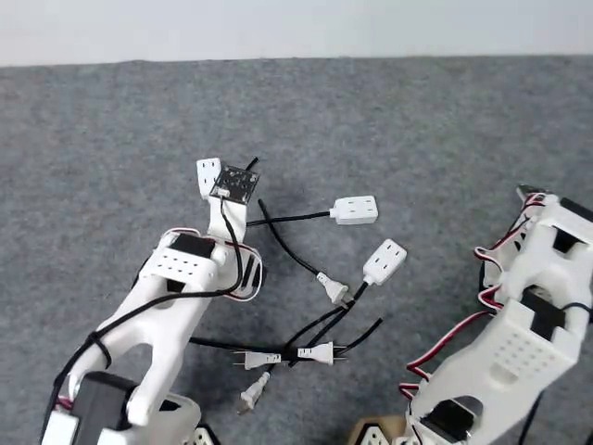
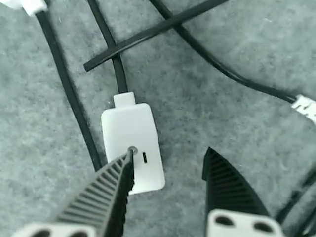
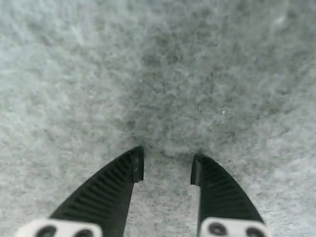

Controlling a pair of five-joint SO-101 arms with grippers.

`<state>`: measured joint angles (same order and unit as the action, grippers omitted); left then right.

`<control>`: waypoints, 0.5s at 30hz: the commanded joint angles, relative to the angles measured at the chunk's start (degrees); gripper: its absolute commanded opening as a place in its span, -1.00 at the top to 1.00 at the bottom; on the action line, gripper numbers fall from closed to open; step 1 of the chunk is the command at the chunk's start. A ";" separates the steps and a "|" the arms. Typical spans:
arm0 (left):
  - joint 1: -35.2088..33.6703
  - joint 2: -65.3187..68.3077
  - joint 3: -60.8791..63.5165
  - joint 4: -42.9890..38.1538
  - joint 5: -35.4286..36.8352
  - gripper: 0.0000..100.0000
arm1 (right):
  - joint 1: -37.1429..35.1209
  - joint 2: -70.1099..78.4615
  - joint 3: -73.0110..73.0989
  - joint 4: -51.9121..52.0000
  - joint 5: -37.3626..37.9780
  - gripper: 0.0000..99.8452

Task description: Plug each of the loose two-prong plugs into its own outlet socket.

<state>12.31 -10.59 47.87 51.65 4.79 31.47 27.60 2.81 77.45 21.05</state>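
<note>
A white outlet socket (image 2: 129,133) lies on the grey carpet with its black cable running away from it. My left gripper (image 2: 169,155) hangs open just above it, one fingertip (image 2: 127,160) over the socket's face and the other beside it. From above, this socket (image 1: 208,176) sits at the tip of the left arm (image 1: 185,269). Two more white sockets (image 1: 355,210) (image 1: 384,261) lie to the right. Several loose two-prong plugs (image 1: 334,289) (image 1: 320,352) (image 1: 252,360) lie among crossed black cables in the middle. My right gripper (image 3: 167,157) is open over bare carpet.
Black cables (image 2: 148,32) cross close to the left gripper. The right arm (image 1: 533,324) stands at the table's right side, away from the cables. Grey carpet (image 1: 111,139) covers the table up to a pale wall at the back.
</note>
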 commanded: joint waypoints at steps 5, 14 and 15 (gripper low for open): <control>0.53 0.79 -1.80 0.09 -0.44 0.57 | -4.09 0.66 0.62 -1.71 0.88 0.73; -0.79 1.14 -2.07 -2.73 -0.62 0.57 | -4.09 0.66 0.62 -1.71 1.05 0.73; -1.05 1.23 -2.07 -2.81 -0.79 0.57 | -4.09 0.66 0.62 -1.71 1.05 0.73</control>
<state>12.31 -9.54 47.69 50.42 4.70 31.47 27.60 2.81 77.45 21.05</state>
